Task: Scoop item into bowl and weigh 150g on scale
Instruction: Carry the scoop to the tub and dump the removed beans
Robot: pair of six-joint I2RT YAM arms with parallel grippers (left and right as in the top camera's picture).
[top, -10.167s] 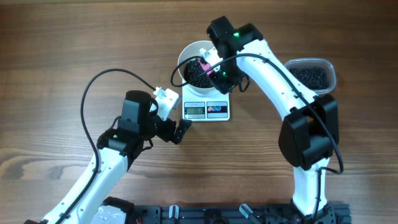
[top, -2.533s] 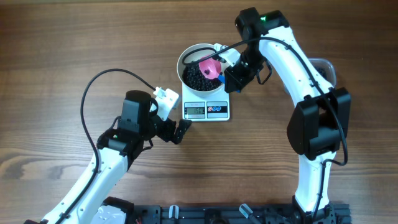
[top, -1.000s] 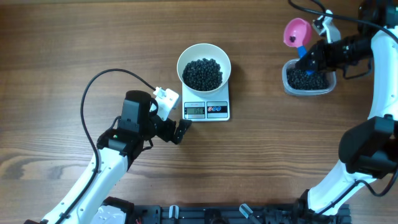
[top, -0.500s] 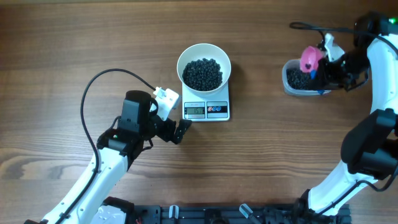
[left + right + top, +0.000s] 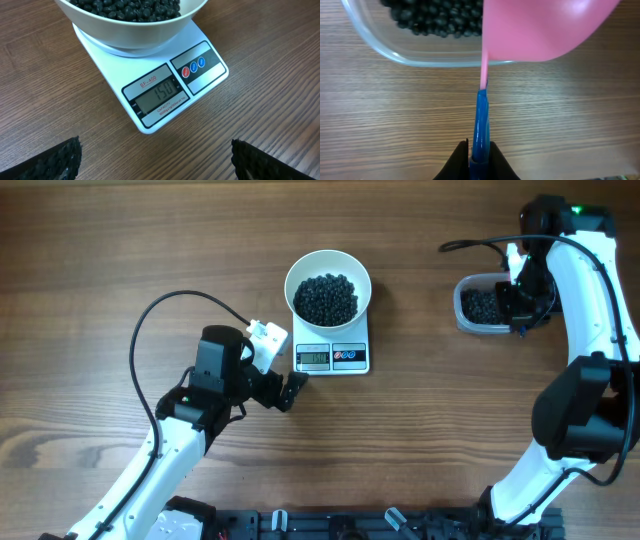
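Right wrist — pink scoop (image 5: 545, 30) over clear tub (image 5: 420, 59) — handle (image 5: 481, 125) in right tool (image 5: 479, 161)

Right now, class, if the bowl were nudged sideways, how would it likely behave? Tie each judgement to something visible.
It would probably slide rather than tip: the bowl is wide and loaded with beans, so likely bottom-heavy. Its smooth base on the smooth scale looks slippery. A hard shove might spill beans, which are round and would likely roll.

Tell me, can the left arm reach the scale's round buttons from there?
Probably yes. Its open hand is just short of the scale, with nothing between, and the bowl stands farther back, off the buttons.
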